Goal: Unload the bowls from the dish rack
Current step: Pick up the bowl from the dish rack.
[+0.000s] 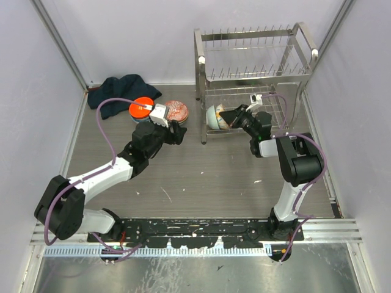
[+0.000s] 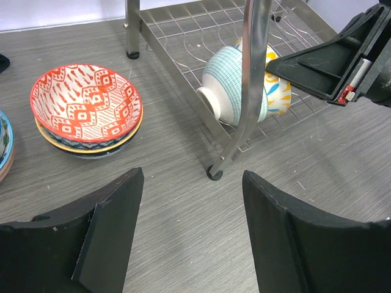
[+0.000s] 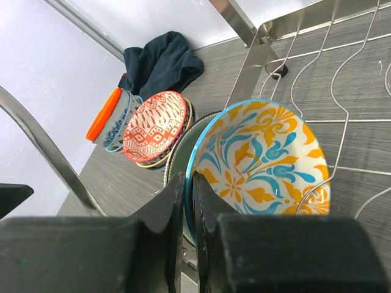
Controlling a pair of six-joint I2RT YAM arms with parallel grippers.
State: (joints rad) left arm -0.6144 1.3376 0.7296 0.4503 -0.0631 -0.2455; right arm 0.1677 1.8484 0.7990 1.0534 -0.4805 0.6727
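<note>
On the lower tier of the dish rack (image 1: 198, 61), at its left end, two bowls stand on edge, nested one against the other. The yellow-and-blue bowl (image 3: 263, 159) has its mouth turned to the right, along the length of the rack, so its axis lies level rather than upright. The teal-striped bowl (image 2: 223, 85) sits just behind it with its foot pointing left, just inside the rack's corner post. The right gripper (image 3: 189, 201) reaches in from the right with its jaws pinched together on the near rim of the yellow-and-blue bowl, one finger inside the bowl and one outside (the outer finger slots in between the two bowls). The left gripper (image 2: 192, 226) hangs over the table (image 1: 201, 177) just left of the rack, jaws spread wide with nothing between them. Further left on the table, a red-patterned bowl (image 2: 85, 101) tops a small stack, an orange bowl (image 1: 142, 107) beside it.
</note>
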